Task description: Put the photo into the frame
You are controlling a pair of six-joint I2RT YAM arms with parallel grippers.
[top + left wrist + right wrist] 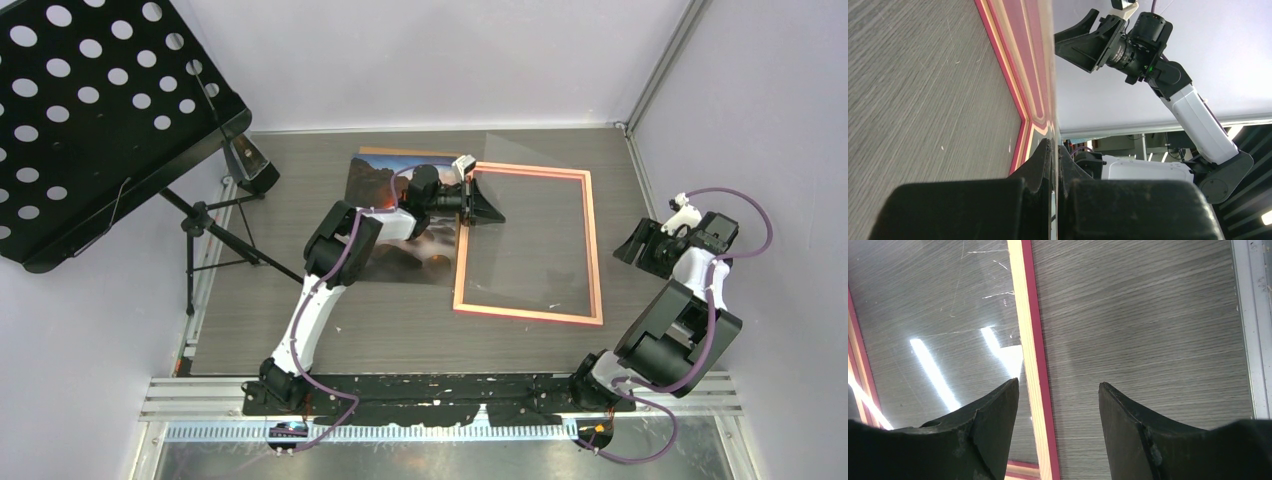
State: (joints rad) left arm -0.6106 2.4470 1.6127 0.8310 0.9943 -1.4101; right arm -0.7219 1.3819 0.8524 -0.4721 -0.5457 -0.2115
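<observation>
- While the photo (pixel 381 178) lies face up on the worktop (pixel 400 335), it is not yet in the frame (pixel 525 314). It sits behind the left gripper (pixel 482 200), partly under that arm, so the main step is undone.
- A brown strip (pixel 372 151) shows past the photo's far edge. It may be the backing board, though the arm hides too much to be sure.
- The frame lies flat just ahead of and below the left gripper, with its back off and its opening showing the worktop through a clear pane (pixel 525 240).
- The left gripper is clamped on the near edge of that clear pane. Its wrist camera shows the thin sheet pinched edge-on between the closed fingers.
- From above, the pane looks tilted, with a faint corner reaching past the frame's far rail. I judge it is not seated flat, but I cannot tell how high it is raised.
- The right gripper (pixel 1058 383) stands apart and holds nothing, hovering just outside the frame's outer long rail with both fingers clear of it.
- Left to do, as I read it:
  - settle the pane in the frame
  - lay the photo in the opening
  - put the backing on and fasten it
</observation>
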